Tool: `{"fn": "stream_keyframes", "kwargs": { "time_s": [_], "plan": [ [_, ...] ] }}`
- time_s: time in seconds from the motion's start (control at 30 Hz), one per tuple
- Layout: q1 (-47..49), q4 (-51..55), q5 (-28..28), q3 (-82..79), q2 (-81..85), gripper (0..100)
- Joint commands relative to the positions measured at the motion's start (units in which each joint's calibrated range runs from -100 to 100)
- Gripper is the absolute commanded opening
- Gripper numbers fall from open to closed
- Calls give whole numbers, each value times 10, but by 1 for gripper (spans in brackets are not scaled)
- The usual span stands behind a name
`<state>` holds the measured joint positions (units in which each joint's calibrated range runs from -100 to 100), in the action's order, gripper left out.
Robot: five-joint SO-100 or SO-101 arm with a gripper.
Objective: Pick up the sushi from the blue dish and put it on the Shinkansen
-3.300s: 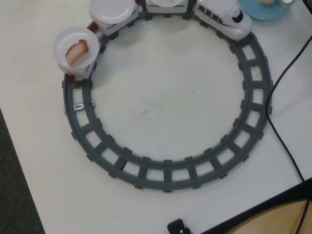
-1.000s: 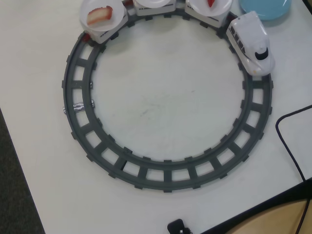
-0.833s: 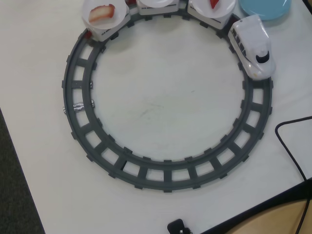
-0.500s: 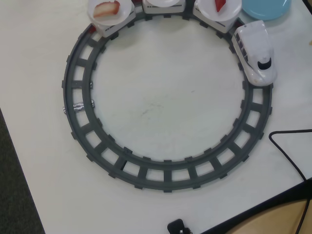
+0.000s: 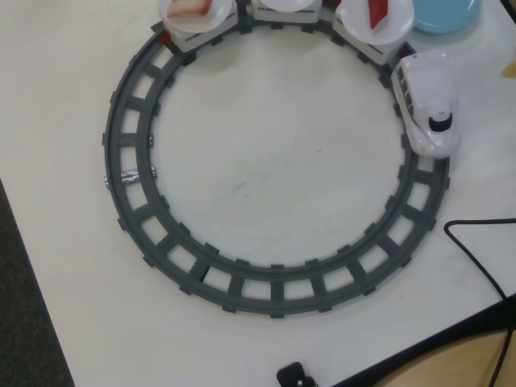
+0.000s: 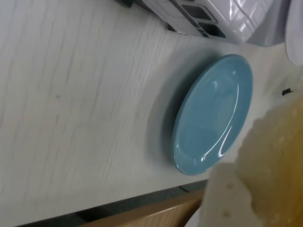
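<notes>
Sushi (image 6: 279, 161) is taken to be the pale yellow, rough-surfaced mass blurred very close to the lens at 4 o'clock in the wrist view, lifted clear of the blue dish (image 6: 213, 118). The dish is shown empty and glossy right of centre in that view. A cream block with small holes, judged to be part of the hand (image 6: 236, 189), is pressed against the piece at 5 o'clock. Whether the hand is pinched shut on the piece cannot be told, since the fingertips are not shown.

In the overhead view the blue dish (image 5: 443, 12) is cut off at 1 o'clock, just beside the Shinkansen (image 5: 427, 101), which is stood on a grey ring track (image 5: 129, 185) at 2 o'clock. White plates are carried on its cars along the top edge: one with a red piece (image 5: 377, 10), one with a red-and-white piece (image 5: 193, 8), and a middle plate (image 5: 286, 4) on which nothing is seen. A black cable (image 5: 476, 242) is laid on the bench (image 5: 266, 161) at 4 o'clock.

The piece is judged light, small and fairly stiff, with a grainy surface that should resist slipping. It is best gripped across its short sides, at mid-length. The plates look smooth, so a gentle, low release is advised.
</notes>
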<state>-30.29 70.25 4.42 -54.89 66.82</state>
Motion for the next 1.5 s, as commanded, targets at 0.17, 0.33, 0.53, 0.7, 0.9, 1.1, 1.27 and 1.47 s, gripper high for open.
{"fn": "stream_keyframes", "kwargs": {
  "time_s": [0.17, 0.33, 0.53, 0.7, 0.9, 1.1, 1.27, 1.47],
  "plan": [
    [48, -10, -3, 10, -21, 2],
    [70, -11, -4, 63, -117, 2],
    [71, -20, -4, 168, -214, 2],
    [74, -41, -4, 278, -325, 2],
    [49, -71, -4, 406, -504, 2],
    [42, -81, -4, 576, -687, 2],
    [43, -73, -4, 727, -810, 2],
    [47, -40, -4, 864, -907, 2]
  ]
}}
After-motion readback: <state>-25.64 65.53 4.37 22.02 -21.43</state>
